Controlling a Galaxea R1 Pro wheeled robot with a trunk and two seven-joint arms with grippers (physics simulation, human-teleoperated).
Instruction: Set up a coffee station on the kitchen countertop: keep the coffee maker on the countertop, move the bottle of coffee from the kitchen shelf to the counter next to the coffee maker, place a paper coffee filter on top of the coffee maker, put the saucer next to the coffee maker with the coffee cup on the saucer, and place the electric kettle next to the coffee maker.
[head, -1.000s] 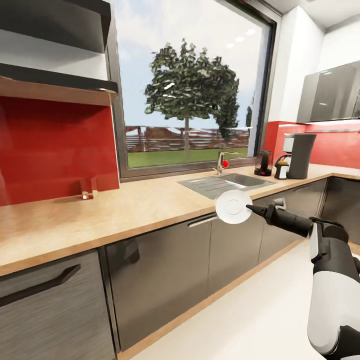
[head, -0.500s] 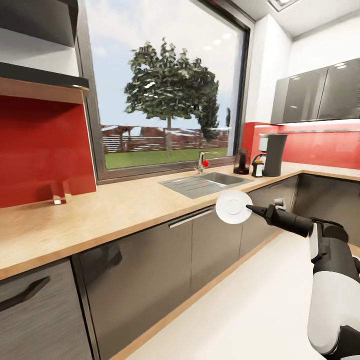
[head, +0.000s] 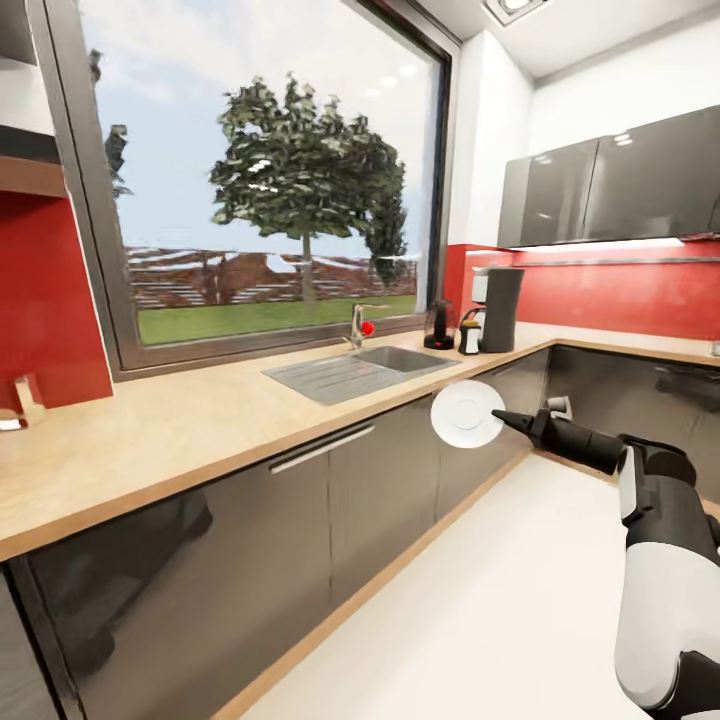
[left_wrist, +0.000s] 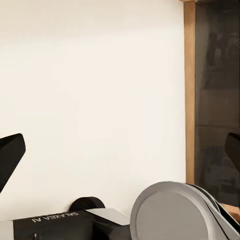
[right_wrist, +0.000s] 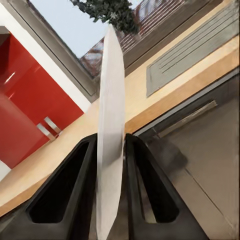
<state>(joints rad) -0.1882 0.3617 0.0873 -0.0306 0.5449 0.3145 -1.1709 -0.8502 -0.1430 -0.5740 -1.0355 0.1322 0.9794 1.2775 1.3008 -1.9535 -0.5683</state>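
My right gripper (head: 500, 417) is shut on the edge of a white saucer (head: 467, 414), held upright in the air in front of the dark cabinets. In the right wrist view the saucer (right_wrist: 110, 135) stands edge-on between the two black fingers (right_wrist: 75, 190). The grey coffee maker (head: 499, 308) stands on the far end of the wooden countertop (head: 200, 420), with a black-and-white kettle-like item (head: 469, 333) and a dark jar (head: 438, 325) beside it. My left gripper (left_wrist: 120, 152) hangs open over the white floor, its black fingertips (left_wrist: 11, 155) wide apart.
A steel sink (head: 350, 372) with a tap (head: 358, 325) is set into the counter below the big window. Dark base cabinets (head: 380, 490) run along the left and turn at the corner. Grey wall cabinets (head: 610, 190) hang at the right. White floor (head: 480, 620) lies open ahead.
The whole view has swung to the right along the counter: the sink and coffee maker have shifted left in the picture. The right arm keeps the saucer in the same pose.
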